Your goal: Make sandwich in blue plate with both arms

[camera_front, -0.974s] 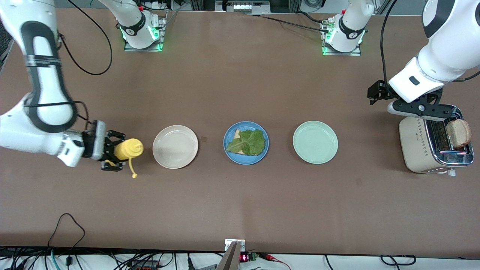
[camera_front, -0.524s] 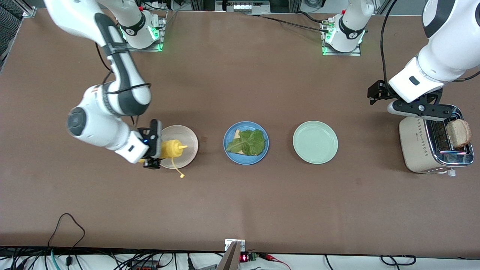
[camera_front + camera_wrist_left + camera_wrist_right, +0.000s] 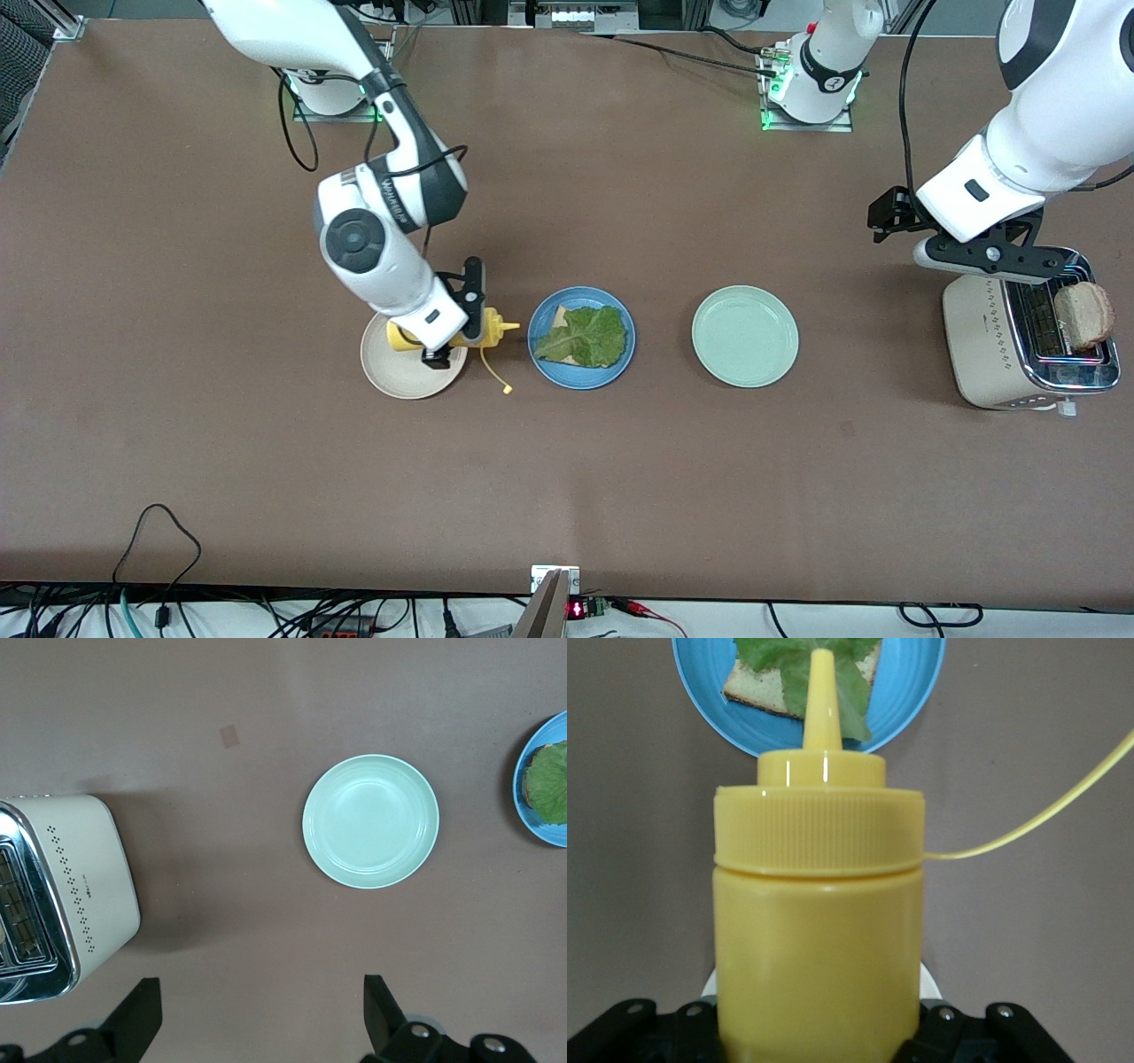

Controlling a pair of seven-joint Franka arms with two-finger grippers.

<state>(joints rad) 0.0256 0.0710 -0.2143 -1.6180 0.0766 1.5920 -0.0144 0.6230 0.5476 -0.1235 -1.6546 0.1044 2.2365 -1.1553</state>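
The blue plate [image 3: 541,356] holds one toast slice [image 3: 560,316] under a green lettuce leaf [image 3: 589,337]. My right gripper [image 3: 447,332] is shut on a yellow squeeze bottle [image 3: 485,325] and holds it on its side over the beige plate's edge, nozzle toward the blue plate. In the right wrist view the bottle [image 3: 819,904] fills the right gripper [image 3: 819,1028], with the blue plate [image 3: 921,691], toast [image 3: 757,687] and lettuce [image 3: 852,704] past the nozzle. A second toast slice [image 3: 1083,315] stands in the toaster [image 3: 983,341]. My left gripper [image 3: 1001,259] hangs open and empty over the toaster; it also shows in the left wrist view [image 3: 261,1010].
A beige plate [image 3: 399,377] lies toward the right arm's end. A pale mint-green plate [image 3: 745,336] lies between the blue plate and the toaster, and shows in the left wrist view [image 3: 370,821]. The bottle's tethered cap [image 3: 507,388] dangles on a thin strap.
My right arm has carried the yellow bottle from the right arm's end of the table across the beige plate toward the blue plate. The left arm has not moved.
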